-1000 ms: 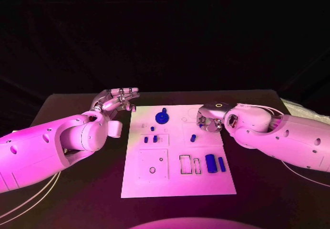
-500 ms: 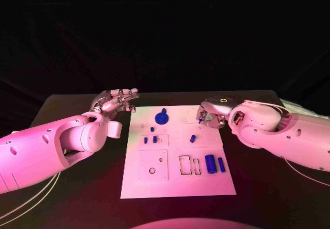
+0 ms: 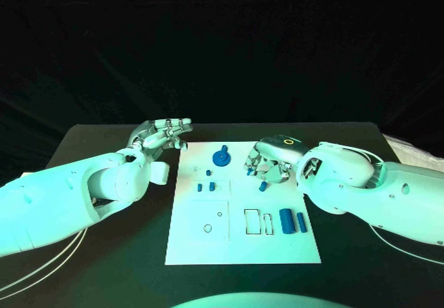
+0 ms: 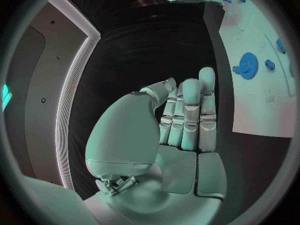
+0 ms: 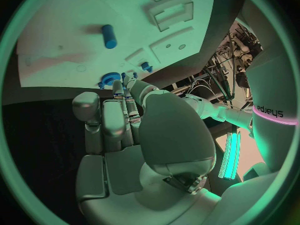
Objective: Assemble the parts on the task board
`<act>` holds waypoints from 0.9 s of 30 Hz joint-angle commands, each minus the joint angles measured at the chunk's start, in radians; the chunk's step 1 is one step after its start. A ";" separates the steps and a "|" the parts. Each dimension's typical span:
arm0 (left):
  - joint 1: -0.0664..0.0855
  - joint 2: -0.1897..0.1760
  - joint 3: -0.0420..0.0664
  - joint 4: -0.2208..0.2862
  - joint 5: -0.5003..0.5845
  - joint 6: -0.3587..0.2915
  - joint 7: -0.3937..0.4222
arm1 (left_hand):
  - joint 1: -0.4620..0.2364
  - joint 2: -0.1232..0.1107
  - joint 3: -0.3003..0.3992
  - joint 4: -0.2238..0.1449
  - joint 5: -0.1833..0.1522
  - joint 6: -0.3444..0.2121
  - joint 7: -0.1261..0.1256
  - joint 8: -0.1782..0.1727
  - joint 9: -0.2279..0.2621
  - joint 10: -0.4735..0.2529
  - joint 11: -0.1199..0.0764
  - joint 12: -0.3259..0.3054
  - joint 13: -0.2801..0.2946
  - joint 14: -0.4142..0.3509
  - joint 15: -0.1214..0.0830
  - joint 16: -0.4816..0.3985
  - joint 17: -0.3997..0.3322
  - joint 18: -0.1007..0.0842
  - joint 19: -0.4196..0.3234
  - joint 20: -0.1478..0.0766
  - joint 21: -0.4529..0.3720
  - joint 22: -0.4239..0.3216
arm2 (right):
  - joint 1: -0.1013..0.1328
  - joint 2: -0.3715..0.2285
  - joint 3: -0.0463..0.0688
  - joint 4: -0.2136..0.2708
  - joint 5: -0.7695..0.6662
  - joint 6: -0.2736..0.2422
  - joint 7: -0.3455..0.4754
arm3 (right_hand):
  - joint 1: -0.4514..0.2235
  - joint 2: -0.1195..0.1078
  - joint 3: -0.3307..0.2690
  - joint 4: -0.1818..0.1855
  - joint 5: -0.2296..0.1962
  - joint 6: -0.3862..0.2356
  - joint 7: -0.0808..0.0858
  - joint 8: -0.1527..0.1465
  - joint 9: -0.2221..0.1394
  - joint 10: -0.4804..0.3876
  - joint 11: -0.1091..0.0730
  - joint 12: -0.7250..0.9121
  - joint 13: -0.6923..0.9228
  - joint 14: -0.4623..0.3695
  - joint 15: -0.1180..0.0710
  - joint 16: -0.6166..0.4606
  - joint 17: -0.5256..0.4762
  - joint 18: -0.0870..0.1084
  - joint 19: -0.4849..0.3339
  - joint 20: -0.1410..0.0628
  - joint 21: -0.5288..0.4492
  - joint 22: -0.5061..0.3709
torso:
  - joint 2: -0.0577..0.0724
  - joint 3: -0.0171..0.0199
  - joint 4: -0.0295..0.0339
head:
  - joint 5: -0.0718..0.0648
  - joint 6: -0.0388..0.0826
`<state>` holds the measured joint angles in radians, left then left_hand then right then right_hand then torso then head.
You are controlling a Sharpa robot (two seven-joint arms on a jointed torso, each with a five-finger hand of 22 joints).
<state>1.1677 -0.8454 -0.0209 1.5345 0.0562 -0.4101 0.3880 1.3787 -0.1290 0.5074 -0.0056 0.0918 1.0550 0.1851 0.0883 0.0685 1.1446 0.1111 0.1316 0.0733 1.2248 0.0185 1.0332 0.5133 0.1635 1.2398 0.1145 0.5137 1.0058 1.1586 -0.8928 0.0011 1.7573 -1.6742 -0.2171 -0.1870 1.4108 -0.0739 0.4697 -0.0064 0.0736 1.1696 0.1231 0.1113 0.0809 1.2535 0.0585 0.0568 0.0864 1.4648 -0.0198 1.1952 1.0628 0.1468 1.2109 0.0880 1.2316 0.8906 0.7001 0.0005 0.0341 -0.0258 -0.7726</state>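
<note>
Right hand (image 3: 268, 162) has moved in over the board (image 3: 242, 253) during the last second: it was at the board's right edge, now it hangs above the upper middle, fingers (image 3: 251, 160) pointing toward the gear (image 3: 221, 157). From the right wrist view the fingers lie close together, roughly straight, with a small blue part pinched between the thumb and fingertips. A short peg (image 3: 264, 186) lies just below the fingertips, apparently not touched. Left hand (image 3: 163, 136) hasn't shifted: parked off the board's upper left corner above the table (image 3: 102, 138), fingers together and extended, holding nothing. Parts on the board are where they were: gear just beyond the right fingertips, two small pegs (image 3: 205, 187) on the left hand's side of the board, the cylinder (image 3: 286, 220) and slim bar (image 3: 301, 221) well back toward the right forearm beside the rectangular slots (image 3: 253, 221). My read: right hand is carrying the small blue part over the board to place it; assembly is early, most parts still loose.
</note>
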 commanded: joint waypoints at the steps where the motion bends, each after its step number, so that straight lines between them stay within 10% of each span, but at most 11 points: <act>1: 0.000 0.003 0.001 0.004 0.004 0.015 0.003 | 0.009 0.001 -0.001 -0.005 0.003 -0.008 -0.001 0.005 0.000 -0.008 -0.002 0.005 0.000 -0.004 0.000 -0.004 -0.001 0.018 -0.005 0.001 -0.004 -0.001 | -0.015 0.021 -0.002 0.017 0.032 -0.002 0.028 | -0.006 0.006 0.008 -0.002 0.004 0.006 0.002 0.002 0.001 0.001 0.002 0.004 -0.002 0.033 -0.001 0.006 0.000 -0.016 0.006 -0.002 0.007 0.001 | 0.001 -0.0008 0.0002 | 0.014 -0.006; 13: 0.000 0.010 0.001 0.017 0.004 0.025 -0.001 | 0.008 0.001 -0.003 -0.006 0.003 -0.009 0.000 0.005 0.000 -0.010 -0.001 0.005 0.000 -0.005 0.000 -0.005 -0.003 0.018 -0.005 0.001 -0.005 -0.001 | -0.093 0.113 -0.011 -0.006 0.014 0.035 0.059 | -0.005 0.005 0.016 -0.009 0.013 0.002 0.006 -0.001 0.001 -0.002 0.005 0.004 -0.007 0.032 0.001 0.007 0.000 -0.016 0.003 -0.002 0.008 0.000 | 0.002 -0.0019 0.0005 | 0.045 -0.024; 27: 0.000 0.016 0.001 0.018 0.004 0.031 -0.003 | 0.008 0.001 -0.004 -0.006 0.002 -0.010 0.001 0.005 0.000 -0.011 -0.001 0.006 0.000 -0.006 0.001 -0.005 -0.004 0.018 -0.005 0.001 -0.005 -0.002 | -0.121 0.156 -0.016 -0.039 -0.002 0.070 0.079 | -0.009 0.002 0.016 -0.010 0.015 0.001 0.008 -0.002 0.000 -0.004 0.007 0.004 -0.010 0.032 0.002 0.008 0.000 -0.015 0.001 -0.001 0.008 -0.002 | 0.001 -0.0003 -0.0007 | 0.060 -0.032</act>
<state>1.1671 -0.8326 -0.0208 1.5516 0.0565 -0.4014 0.3827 1.3787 -0.1290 0.5047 -0.0083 0.0918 1.0534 0.1866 0.0883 0.0684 1.1399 0.1086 0.1316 0.0731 1.2244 0.0182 1.0332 0.5100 0.1634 1.2398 0.1145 0.5138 1.0057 1.0395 -0.7398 -0.0146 1.7198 -1.6561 -0.1771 -0.1267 1.4108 -0.0744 0.4807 -0.0179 0.0830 1.1698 0.1271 0.1035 0.0796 1.2499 0.0621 0.0598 0.0758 1.4648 -0.0197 1.1988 1.0625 0.1468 1.2108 0.0880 1.2354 0.8903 0.7016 -0.0009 0.0335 0.0319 -0.8016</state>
